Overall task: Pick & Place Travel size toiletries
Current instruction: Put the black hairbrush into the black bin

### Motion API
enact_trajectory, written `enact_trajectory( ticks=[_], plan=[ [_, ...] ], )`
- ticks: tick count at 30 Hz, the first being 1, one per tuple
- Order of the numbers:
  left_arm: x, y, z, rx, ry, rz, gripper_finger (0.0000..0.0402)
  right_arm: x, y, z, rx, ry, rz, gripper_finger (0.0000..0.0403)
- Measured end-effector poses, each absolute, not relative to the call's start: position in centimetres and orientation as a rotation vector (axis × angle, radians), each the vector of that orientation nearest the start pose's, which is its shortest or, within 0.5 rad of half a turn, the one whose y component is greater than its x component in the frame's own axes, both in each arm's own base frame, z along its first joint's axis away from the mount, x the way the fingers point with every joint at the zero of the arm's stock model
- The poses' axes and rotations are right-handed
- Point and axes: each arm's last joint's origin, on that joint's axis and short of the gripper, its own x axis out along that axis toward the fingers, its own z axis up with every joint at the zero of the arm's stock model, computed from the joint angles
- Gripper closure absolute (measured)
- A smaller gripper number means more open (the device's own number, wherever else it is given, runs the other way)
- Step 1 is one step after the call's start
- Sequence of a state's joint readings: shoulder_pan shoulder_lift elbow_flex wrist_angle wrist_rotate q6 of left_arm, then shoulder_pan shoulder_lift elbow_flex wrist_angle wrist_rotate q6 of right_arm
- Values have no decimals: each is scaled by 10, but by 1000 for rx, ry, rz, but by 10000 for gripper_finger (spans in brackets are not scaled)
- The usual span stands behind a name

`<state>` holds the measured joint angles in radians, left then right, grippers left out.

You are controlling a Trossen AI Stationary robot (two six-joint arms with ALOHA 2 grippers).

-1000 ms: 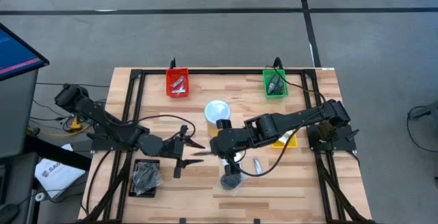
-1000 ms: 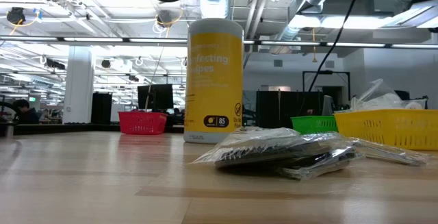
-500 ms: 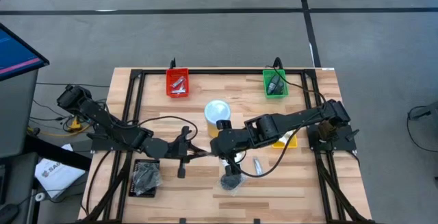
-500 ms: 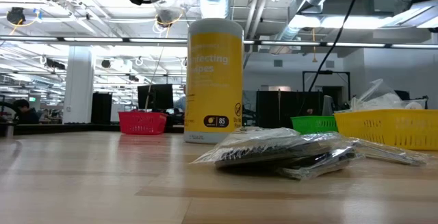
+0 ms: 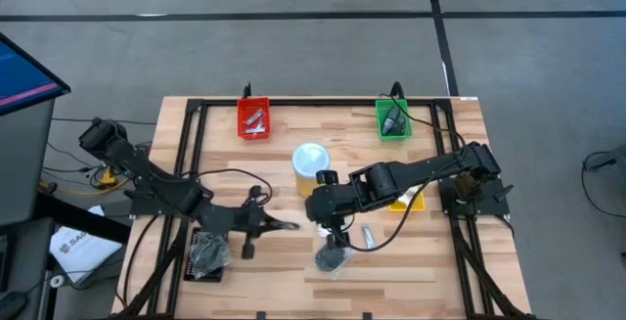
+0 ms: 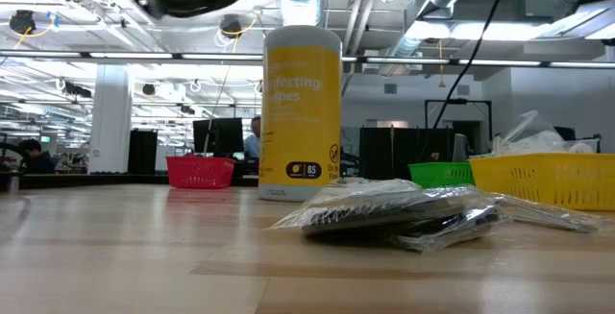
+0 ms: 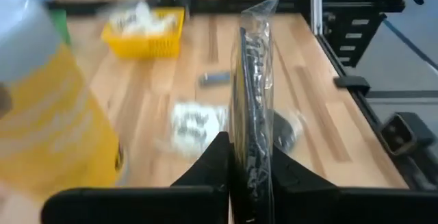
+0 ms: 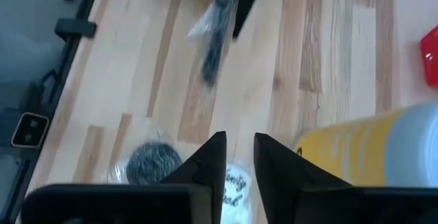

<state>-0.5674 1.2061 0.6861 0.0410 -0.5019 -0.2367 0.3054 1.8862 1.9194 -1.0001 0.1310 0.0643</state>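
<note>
The left gripper [image 7: 250,176] pinches a dark bundle in a clear bag [image 7: 253,107] above the surface [image 5: 430,251]. The right gripper [image 8: 238,157] stands a little spread beside the yellow tub [image 5: 310,160]. Bare wood lies toward the near edge.

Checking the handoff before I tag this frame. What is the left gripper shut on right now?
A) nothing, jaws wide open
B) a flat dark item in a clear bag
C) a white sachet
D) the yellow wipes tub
B: in the left wrist view the left gripper is shut on the clear bag with a flat dark item inside, held edge-on above the table, while the right gripper stands apart with empty, slightly parted fingers.
</note>
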Motion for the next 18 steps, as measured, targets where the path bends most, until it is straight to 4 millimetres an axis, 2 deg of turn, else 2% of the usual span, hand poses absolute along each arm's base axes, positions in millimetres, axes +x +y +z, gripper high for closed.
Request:
enact_trajectory(
  ticks=[7, 14, 18],
  plan=[
    [180, -122, 241, -192, 596, -22, 384, 380, 115, 341, -158, 983, 127, 316],
    [148, -122, 245, -428, 795, -126, 383, 380, 115, 341, -161, 984, 129, 316],
    [133, -120, 239, -553, 958, -78, 383, 379, 115, 341, -162, 987, 129, 316]
  ],
)
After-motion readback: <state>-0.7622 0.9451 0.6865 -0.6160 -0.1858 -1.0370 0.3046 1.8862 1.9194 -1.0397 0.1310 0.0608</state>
